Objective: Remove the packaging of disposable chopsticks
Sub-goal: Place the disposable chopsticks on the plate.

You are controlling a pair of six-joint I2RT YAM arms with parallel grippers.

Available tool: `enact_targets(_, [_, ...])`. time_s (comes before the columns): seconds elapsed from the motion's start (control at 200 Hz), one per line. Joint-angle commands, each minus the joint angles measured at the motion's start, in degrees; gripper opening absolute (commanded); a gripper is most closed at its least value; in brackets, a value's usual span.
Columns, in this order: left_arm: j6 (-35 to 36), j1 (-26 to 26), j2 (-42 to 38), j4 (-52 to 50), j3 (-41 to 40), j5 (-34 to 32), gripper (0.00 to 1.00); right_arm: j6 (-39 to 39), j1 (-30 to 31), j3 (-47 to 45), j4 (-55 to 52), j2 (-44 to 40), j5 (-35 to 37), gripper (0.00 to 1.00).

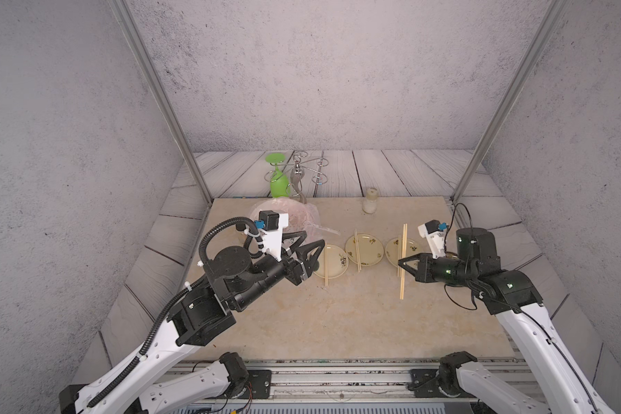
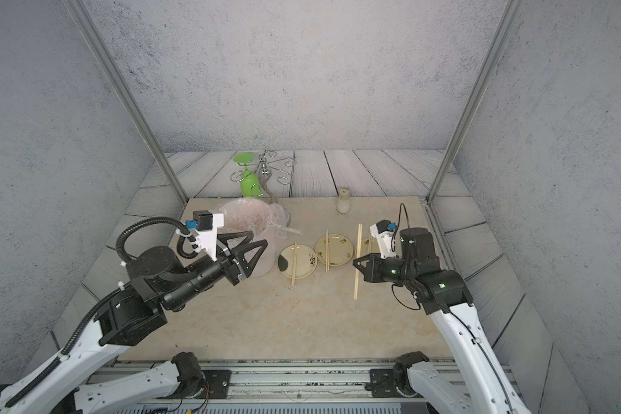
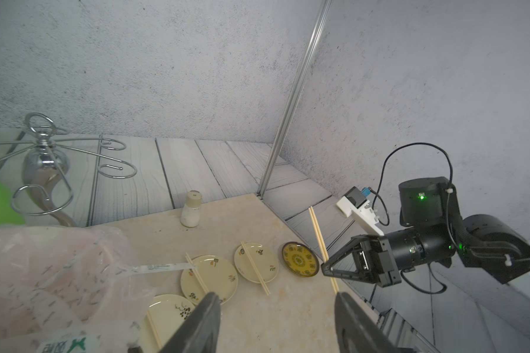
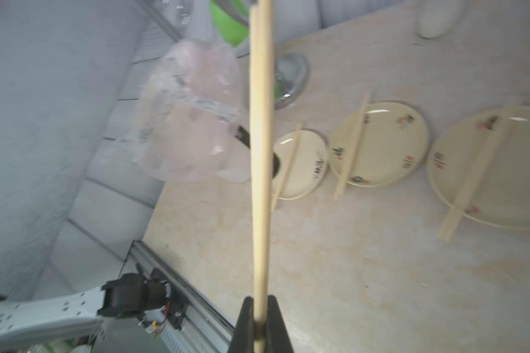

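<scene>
The left gripper (image 1: 313, 239) hangs above the tabletop (image 1: 337, 322) with its jaws spread wide and nothing between them. The left wrist view shows its fingers (image 3: 202, 318) far apart over bare stone. Just beyond its fingertips and to their left bulges the pink bin liner bag (image 1: 302, 215). A clear packaging sleeve (image 1: 323, 228) with black print lies across the bag's rim, its free end poking out toward the plates, close to the fingertips but apart from them. Farther behind the bag stands a chrome glass rack (image 1: 298, 172) with a green wine glass (image 1: 278, 184) hung upside down on it

Between the two grippers runs a row of cream plates. The nearest plate (image 1: 337, 265) lies just right of the left gripper, then comes the middle plate (image 1: 368, 251), and the third plate (image 1: 391, 254) sits right behind the right gripper's tip. Each carries resting chopsticks (image 1: 326, 265), bare wood laid across it with the ends overhanging the rim. A small white shaker (image 1: 370, 201) stands well beyond the row

The right gripper (image 1: 399, 263) is clamped tight on the unwrapped chopsticks (image 1: 404, 240), pinching the pair around mid-length. The sticks run crosswise to its fingers, one end toward the far wall and the other toward the robot. In the left wrist view a dark patterned plate (image 3: 300, 259) lies just beside this gripper's tip
</scene>
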Motion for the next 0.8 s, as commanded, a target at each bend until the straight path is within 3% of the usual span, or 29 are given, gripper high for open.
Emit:
enact_targets(0.0, [6.2,0.5,-0.3,-3.8,-1.2,-2.8,0.62,-4.3,-6.0,-1.6,-9.3,2.9,5.0,0.0])
enact_targets(0.14, [10.4,0.9,-0.2,-6.1,-2.3,-4.0,0.62,-5.3,-11.3,-2.4,-9.1,5.7,7.6,0.0])
enact_targets(0.28, [13.5,1.3,-0.1,-6.5,-4.1,-3.5,0.62,-6.2,-13.8,-3.3,-9.1,9.2,16.0,0.0])
enact_targets(0.385, [14.8,1.5,0.2,-6.8,-5.1,-1.8,0.62,-6.4,-17.7,-3.4,-7.4,12.5,17.2,0.0])
enact_targets(0.49, [15.1,1.8,0.6,-6.6,-6.5,-0.1,0.62,-5.6,-18.5,-0.6,-6.1,17.4,19.0,0.0])
enact_targets(0.666, [14.3,3.6,1.6,-6.7,-7.0,3.9,0.61,-9.8,-19.0,6.2,-6.5,30.0,30.3,0.0])
enact_targets(0.796, [14.0,4.3,1.4,-6.7,-7.4,3.9,0.61,-11.9,-20.0,11.3,-7.0,36.2,34.9,0.0])
